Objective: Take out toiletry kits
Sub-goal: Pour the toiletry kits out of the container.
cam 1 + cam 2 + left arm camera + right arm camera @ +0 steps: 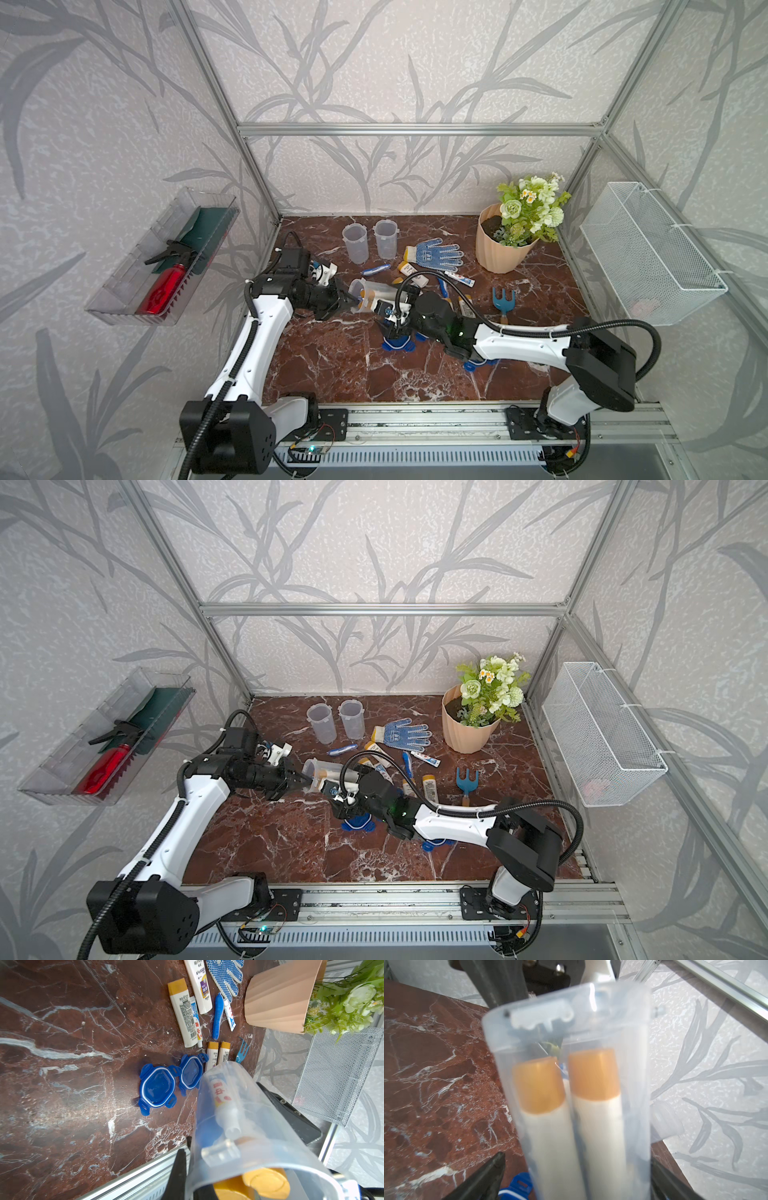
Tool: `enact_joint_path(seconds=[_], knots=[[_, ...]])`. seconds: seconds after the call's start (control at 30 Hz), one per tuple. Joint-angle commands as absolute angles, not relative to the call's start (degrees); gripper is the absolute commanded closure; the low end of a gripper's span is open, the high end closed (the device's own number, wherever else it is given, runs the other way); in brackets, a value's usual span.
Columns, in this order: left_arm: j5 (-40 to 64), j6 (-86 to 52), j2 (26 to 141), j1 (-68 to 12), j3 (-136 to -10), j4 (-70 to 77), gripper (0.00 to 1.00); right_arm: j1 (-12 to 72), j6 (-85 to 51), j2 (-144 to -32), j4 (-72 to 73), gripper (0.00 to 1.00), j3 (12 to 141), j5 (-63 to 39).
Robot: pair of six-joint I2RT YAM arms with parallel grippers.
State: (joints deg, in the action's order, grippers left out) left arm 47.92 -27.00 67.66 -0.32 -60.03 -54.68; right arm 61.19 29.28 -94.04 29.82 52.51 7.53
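Clear cup (pixel 370 297), held sideways over the table (pixel 332 374), two gold-capped bottles (pixel 596 1105) and a toothpaste tube (pixel 220 1093) inside. Your left gripper (pixel 351 302) pinches its rim; your right gripper (pixel 577 1178) gapes wide around its base. Probably light, stiff, slick: grip the walls squarely, or the bottles by their caps.

Both arms reach inward facing each other, left pincer (pixel 349 299) clamped tight, right pincer (pixel 391 323) spread wide.
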Motion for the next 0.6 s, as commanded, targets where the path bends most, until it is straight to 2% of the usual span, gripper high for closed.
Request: enact_joint_path(seconds=[0.0,0.13,0.3,0.43,0.47,0.53,0.57], knots=[[54.22,-27.59,65.66,-0.77,-59.81,-52.25,1.0,61.39,31.0,-96.94,36.89,0.01,55.97,12.12],[55.08,-27.89,65.56,-0.83,-59.4,-51.89,1.0,61.37,31.3,-99.65,40.32,0.01,56.78,14.29],[54.99,-28.17,65.94,-0.88,-59.19,-51.43,1.0,60.72,28.65,-98.13,39.63,0.3,55.3,13.22],[55.28,-28.29,66.6,-0.94,-59.06,-51.17,0.99,60.21,26.68,-95.26,35.31,0.4,55.13,13.67],[55.28,-28.49,66.69,-0.95,-59.02,-51.0,0.91,59.97,26.4,-94.88,34.24,0.42,55.05,13.67],[55.03,-28.85,66.8,-0.91,-58.94,-50.98,0.61,59.58,25.37,-93.8,31.02,0.43,55.4,14.37],[54.79,-28.93,66.75,-0.88,-58.95,-51.1,0.53,59.22,24.79,-93.33,29.33,0.44,55.54,14.5]])
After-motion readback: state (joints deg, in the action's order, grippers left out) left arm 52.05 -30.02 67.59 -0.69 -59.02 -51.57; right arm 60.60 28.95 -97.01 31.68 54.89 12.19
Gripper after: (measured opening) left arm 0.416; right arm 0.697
